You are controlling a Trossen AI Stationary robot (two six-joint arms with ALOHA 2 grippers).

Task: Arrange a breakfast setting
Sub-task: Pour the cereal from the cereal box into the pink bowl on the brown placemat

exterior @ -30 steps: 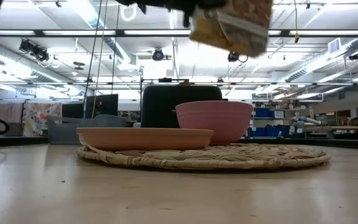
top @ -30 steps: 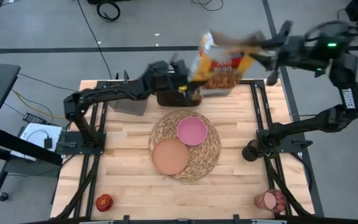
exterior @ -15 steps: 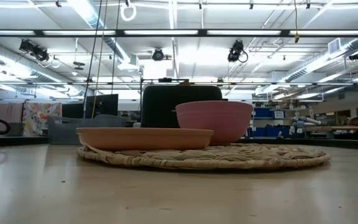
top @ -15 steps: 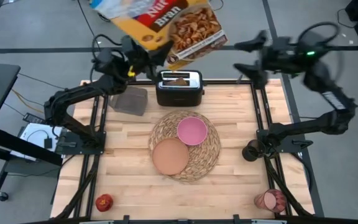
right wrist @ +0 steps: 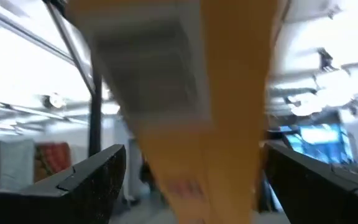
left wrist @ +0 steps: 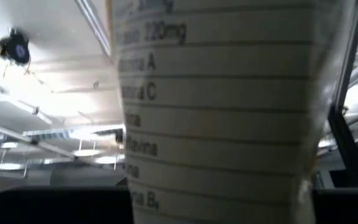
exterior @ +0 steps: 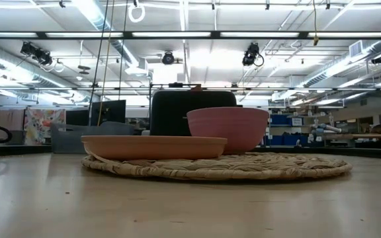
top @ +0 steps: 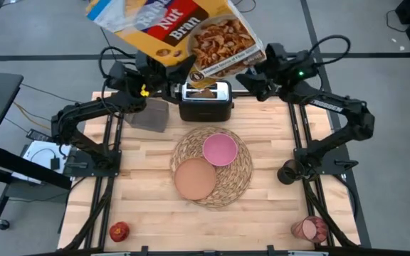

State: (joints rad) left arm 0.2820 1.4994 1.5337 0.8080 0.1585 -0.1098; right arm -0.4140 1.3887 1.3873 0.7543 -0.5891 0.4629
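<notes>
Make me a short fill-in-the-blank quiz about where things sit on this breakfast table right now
1. The pink bowl and the salmon-tan plate both rest on the round woven ____.
2. A toast slice sits in the ____ at the table's far edge.
3. The small red apple lies near the table's front ____ corner in the high view.
4. The raised cereal box is mostly ____ in colour.

Missing words: placemat; toaster; left; yellow

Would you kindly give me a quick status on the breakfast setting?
Left tool holds cereal box aloft; right tool at its far edge. Bowl, plate on placemat. Apple, cup unplaced.
</notes>
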